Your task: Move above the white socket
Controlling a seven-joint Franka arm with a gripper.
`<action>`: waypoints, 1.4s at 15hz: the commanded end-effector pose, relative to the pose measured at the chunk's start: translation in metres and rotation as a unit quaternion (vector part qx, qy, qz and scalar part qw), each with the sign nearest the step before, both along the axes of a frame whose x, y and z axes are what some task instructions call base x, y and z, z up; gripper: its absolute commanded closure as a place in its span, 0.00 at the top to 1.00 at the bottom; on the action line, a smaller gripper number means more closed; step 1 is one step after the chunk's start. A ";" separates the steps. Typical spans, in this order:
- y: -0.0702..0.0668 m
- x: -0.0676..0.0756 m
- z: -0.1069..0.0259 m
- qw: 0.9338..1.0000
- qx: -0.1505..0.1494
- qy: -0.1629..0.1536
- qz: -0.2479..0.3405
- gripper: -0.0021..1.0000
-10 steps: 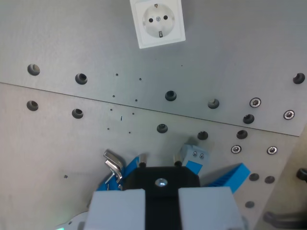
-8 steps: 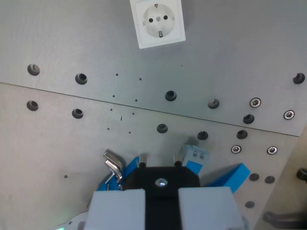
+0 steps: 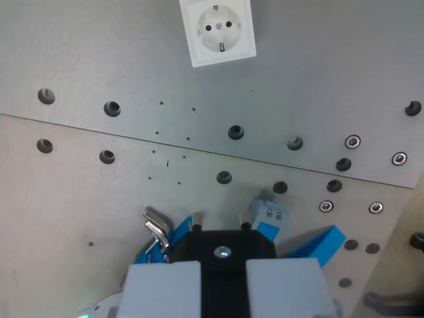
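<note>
A metal clip [image 3: 156,228] sat at the lower left of the wrist view, beside the robot's fingers [image 3: 222,225], whose pale ends hung low over the perforated metal surface [image 3: 99,192]; they were apart, with a black two-pin plug filling the gap. The plug was held between them. Higher up and a little to the right, the white socket [image 3: 217,30] lay flat on the surface at the top edge, well apart from the fingers. Across the last half second and more, the view had not shifted at all, suggesting the arm had paused with its travel toward the socket not yet made.
</note>
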State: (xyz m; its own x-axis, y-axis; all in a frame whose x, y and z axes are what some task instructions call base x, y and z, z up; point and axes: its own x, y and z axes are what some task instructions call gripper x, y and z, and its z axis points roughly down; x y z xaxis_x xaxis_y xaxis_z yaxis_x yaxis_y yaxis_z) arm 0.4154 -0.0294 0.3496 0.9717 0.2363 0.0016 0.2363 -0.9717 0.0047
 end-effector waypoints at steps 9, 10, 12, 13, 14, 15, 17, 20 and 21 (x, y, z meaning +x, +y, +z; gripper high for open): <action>0.000 0.003 -0.022 1.000 -0.001 -0.018 0.019 0.00; 0.000 0.004 -0.025 1.000 -0.001 -0.020 0.021 0.00; 0.000 0.004 -0.032 0.999 -0.001 -0.025 0.025 0.00; 0.001 0.005 -0.037 0.999 -0.002 -0.027 0.028 0.00; 0.001 0.005 -0.041 0.999 -0.002 -0.029 0.031 0.00; 0.001 0.005 -0.046 0.999 -0.002 -0.030 0.033 0.00; 0.001 0.007 -0.055 0.999 -0.002 -0.031 0.036 0.00; 0.001 0.009 -0.070 0.999 -0.004 -0.027 0.044 0.00; 0.001 0.010 -0.075 0.999 -0.004 -0.025 0.046 0.00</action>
State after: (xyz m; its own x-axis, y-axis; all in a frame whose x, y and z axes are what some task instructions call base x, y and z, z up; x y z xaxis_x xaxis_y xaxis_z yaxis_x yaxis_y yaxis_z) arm 0.4264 -0.0283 0.2814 0.9623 0.2706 -0.0279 0.2707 -0.9627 -0.0017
